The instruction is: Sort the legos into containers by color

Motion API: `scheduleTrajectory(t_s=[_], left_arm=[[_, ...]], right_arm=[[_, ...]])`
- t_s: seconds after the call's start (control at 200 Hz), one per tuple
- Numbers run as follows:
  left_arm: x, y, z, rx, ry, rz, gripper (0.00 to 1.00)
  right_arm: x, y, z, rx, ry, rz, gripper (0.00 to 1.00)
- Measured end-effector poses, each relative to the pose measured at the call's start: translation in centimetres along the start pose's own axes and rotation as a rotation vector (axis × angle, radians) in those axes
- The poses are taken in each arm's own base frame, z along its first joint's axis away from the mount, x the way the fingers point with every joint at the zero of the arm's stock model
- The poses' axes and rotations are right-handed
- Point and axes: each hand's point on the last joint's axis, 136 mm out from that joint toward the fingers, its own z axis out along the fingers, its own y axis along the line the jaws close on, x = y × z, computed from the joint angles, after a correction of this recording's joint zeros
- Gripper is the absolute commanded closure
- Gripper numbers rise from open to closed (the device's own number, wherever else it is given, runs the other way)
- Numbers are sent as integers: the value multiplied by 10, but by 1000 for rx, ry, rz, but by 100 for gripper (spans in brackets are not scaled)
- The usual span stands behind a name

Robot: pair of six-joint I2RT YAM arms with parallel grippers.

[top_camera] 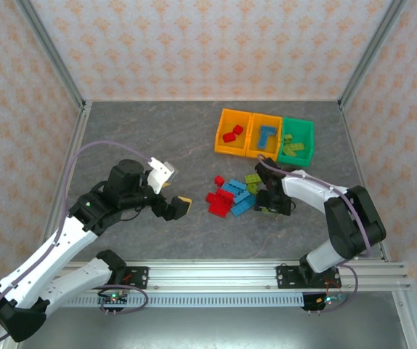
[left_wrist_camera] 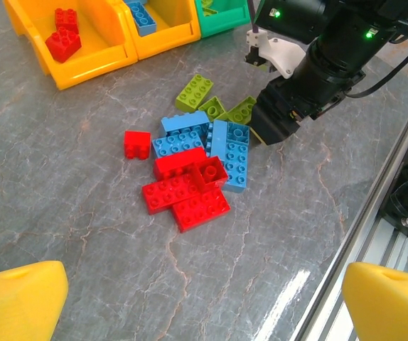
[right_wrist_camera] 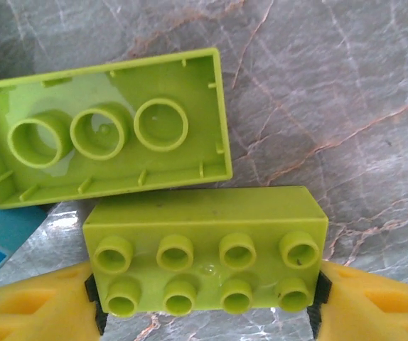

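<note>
From above, the left gripper (top_camera: pixel 173 189) stands wide open and empty, with the brick pile (top_camera: pixel 230 198) just beyond its fingers and the bins (top_camera: pixel 219 135) farther off. Its wrist camera shows that pile ahead. The right gripper's (right_wrist_camera: pixel 205 309) wrist camera shows its pads clamping a green brick (right_wrist_camera: pixel 204 238) by the short ends, an upturned green brick (right_wrist_camera: pixel 104 135) just beyond.
</note>
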Motion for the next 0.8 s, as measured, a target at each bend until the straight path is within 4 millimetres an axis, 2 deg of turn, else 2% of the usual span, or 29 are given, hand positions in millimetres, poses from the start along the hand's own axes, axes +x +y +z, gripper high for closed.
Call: scheduleTrajectory(t_s=[0.095,0.25,0.32,0.395,0.5,0.601,0.706,0.801], left_arm=[[3,1,2,0,8,-3,0],[4,1,2,-1,9,-3,0],[3,1,2,-4,9,-2,0],[3,2,2,-8,8,-2,0],[3,3,2,-16,9,-2,0],[4,5,4,-19,15,-4,0],[5,6,7,-20,31,-9,0],[4,7,7,-25,31,-9,0]], right_arm=[[-2,0,-2,2,-7,0,44],[-7,-5,-11,18,-51,33,49],[-13,-9,-29,7,-120,66,50],[-27,-10,-61,-38,-228,123,50],[-64,-21,-111,-120,-394,270,51],[-104,-43,-136,-143,-468,423,51],[-152,-56,-134,-128,-456,524,51],[-195,-60,-113,-108,-398,575,49]])
